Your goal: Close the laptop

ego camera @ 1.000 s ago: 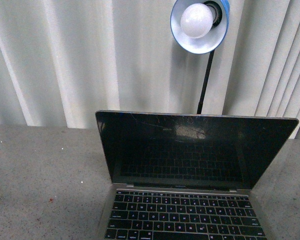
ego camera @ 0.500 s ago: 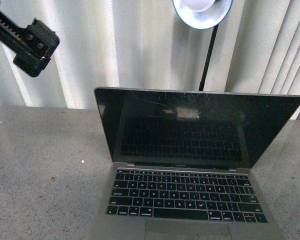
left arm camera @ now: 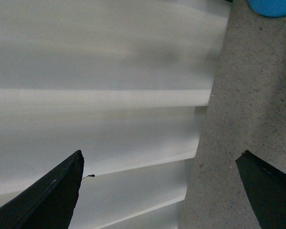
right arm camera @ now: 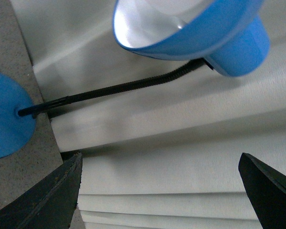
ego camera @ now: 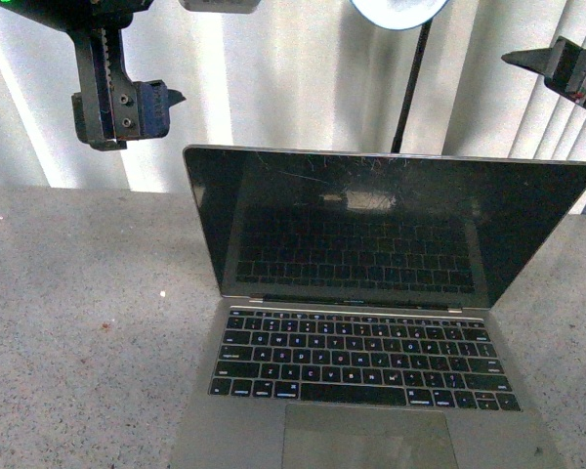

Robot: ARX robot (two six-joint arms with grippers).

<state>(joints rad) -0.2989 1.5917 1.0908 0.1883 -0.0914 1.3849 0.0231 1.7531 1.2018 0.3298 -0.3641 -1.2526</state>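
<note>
laptop point(ego camera: 371, 322) sits open on the table point(ego camera: 78, 293), lid up, while the left gripper point(left arm camera: 157, 191) and right gripper point(right arm camera: 155, 195) hang wide open and empty near the lid's top corners, I'd guess to push it shut.

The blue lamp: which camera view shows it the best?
The right wrist view: there the lamp shows its blue shade, black neck and blue base. The front view shows only the shade's lower rim and the neck. The left wrist view shows only a blue corner, perhaps the base.
</note>
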